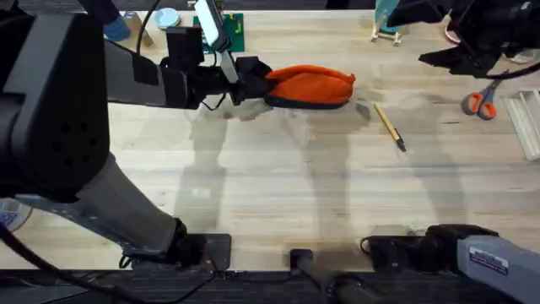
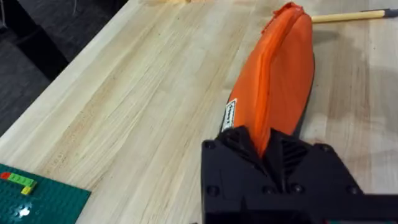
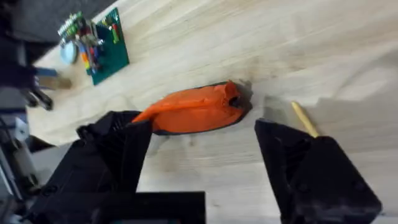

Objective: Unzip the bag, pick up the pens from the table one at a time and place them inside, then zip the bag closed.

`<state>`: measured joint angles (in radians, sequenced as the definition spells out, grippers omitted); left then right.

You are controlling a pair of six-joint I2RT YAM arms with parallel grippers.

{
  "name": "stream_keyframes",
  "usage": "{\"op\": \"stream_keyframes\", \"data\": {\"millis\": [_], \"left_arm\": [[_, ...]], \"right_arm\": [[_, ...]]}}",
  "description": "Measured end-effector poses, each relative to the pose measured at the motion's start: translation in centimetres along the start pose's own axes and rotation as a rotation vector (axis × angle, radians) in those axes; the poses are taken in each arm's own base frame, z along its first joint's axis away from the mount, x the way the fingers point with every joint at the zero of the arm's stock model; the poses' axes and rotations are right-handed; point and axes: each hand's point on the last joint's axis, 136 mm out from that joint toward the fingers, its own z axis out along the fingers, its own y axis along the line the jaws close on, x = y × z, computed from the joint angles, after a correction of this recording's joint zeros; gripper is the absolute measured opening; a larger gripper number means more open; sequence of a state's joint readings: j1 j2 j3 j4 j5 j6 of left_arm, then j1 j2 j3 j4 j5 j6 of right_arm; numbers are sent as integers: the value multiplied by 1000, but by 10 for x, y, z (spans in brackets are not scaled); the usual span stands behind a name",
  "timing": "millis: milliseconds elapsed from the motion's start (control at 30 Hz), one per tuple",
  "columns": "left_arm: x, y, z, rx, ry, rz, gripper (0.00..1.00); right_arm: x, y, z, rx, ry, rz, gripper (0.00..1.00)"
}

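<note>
Left end effector (image 1: 253, 82) pinches the orange bag's (image 1: 314, 87) left end at the far surface (image 1: 278, 177), right end effector (image 3: 205, 155) wide open above; weak pinch risks dragging the bag onto the pen (image 1: 390, 127)

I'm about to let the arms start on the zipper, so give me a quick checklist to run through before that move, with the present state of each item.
1. Left claw shut on one end of the bag: ok.
2. Right claw open, above the bag and apart from it: ok.
3. Zipper pull located: cannot tell.
4. Bag unzipped: not ok, its top seam looks closed.
5. Pen on the table, beside the bag's free end: ok.
</note>
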<state>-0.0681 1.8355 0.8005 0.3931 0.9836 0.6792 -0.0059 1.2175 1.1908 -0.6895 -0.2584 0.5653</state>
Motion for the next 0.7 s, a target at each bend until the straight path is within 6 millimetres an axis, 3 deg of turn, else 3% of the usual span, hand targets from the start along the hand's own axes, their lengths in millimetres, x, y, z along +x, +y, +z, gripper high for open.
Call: {"op": "stream_keyframes", "data": {"millis": [567, 700], "left_arm": [[0, 0, 0, 0, 0, 0, 44], [0, 0, 0, 0, 0, 0, 44]], "right_arm": [[1, 0, 0, 1, 3, 132, 996], [3, -5, 9, 23, 33, 158, 997]]}}
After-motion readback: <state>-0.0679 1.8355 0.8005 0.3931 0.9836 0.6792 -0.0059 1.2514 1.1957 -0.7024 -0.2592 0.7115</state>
